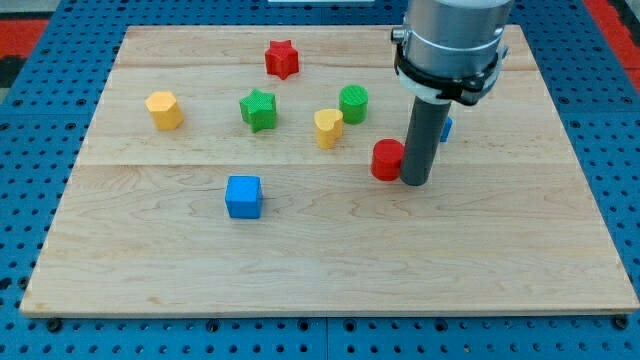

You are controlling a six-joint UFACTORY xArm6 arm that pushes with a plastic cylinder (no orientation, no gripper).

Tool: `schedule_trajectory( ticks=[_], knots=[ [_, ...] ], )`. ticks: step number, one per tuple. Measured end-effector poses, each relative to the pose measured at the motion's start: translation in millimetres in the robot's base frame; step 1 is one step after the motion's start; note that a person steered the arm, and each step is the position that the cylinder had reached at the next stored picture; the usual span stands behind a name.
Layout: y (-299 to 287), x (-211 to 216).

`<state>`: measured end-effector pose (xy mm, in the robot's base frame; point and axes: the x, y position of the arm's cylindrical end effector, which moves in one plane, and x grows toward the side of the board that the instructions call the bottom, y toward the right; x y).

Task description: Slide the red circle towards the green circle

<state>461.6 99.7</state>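
The red circle point(386, 159) lies on the wooden board right of centre. The green circle point(353, 103) stands up and to the left of it, a short gap away. My tip point(416, 182) rests on the board right beside the red circle's right side, touching or nearly touching it. The rod and arm rise towards the view's top and hide part of what lies behind.
A yellow heart point(328, 127) sits just left of the green circle. A green star point(258, 109), a red star point(282, 59), a yellow block point(164, 110) and a blue cube point(243, 196) lie further left. A blue block point(446, 128) peeks out behind the rod.
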Motion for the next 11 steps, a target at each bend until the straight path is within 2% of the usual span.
schedule_trajectory(
  ticks=[1,3,4,6,7,11],
  knots=[
    [-0.5,-0.3],
    [-0.5,56.5],
    [-0.5,53.6],
    [-5.5,10.7],
    [-12.9,3.0],
    [-34.3,14.9]
  ],
)
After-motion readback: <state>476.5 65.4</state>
